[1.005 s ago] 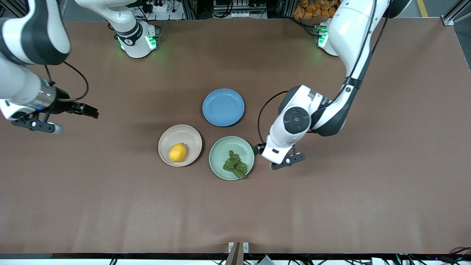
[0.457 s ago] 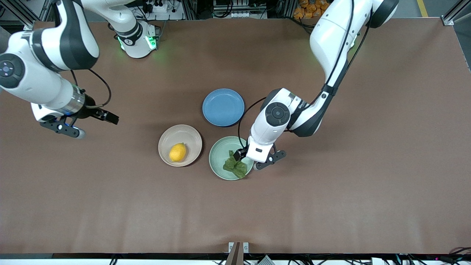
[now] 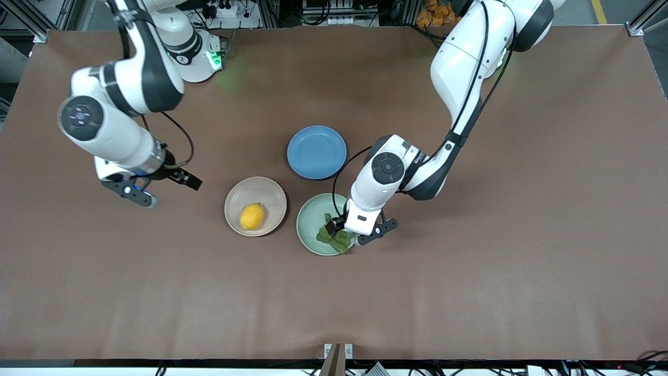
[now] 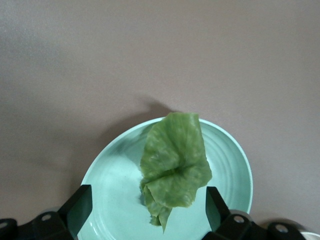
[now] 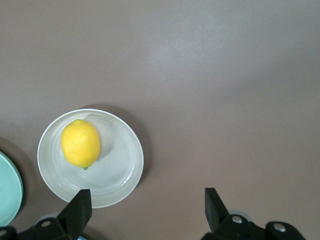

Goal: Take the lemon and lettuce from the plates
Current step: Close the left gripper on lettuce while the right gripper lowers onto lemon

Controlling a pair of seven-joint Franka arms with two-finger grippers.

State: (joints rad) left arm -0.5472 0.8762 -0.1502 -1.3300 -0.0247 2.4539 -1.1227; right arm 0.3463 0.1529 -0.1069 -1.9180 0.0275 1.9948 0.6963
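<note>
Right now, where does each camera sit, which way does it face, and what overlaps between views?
Front view: high across the table, facing both bases; shows both arms, the blue plate and both task plates.
Left wrist view: on the left arm's wrist, looking down at the lettuce on the mint plate; open left hand fingertips show.
Right wrist view: on the right arm's wrist, looking down at the lemon on the beige plate; open right hand fingertips show.
Shared: both wrist views show the mint plate.

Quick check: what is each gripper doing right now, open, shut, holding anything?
Left gripper: open, holding nothing, over the lettuce on the green plate.
Right gripper: open, holding nothing, over bare table beside the beige plate with the lemon.
</note>
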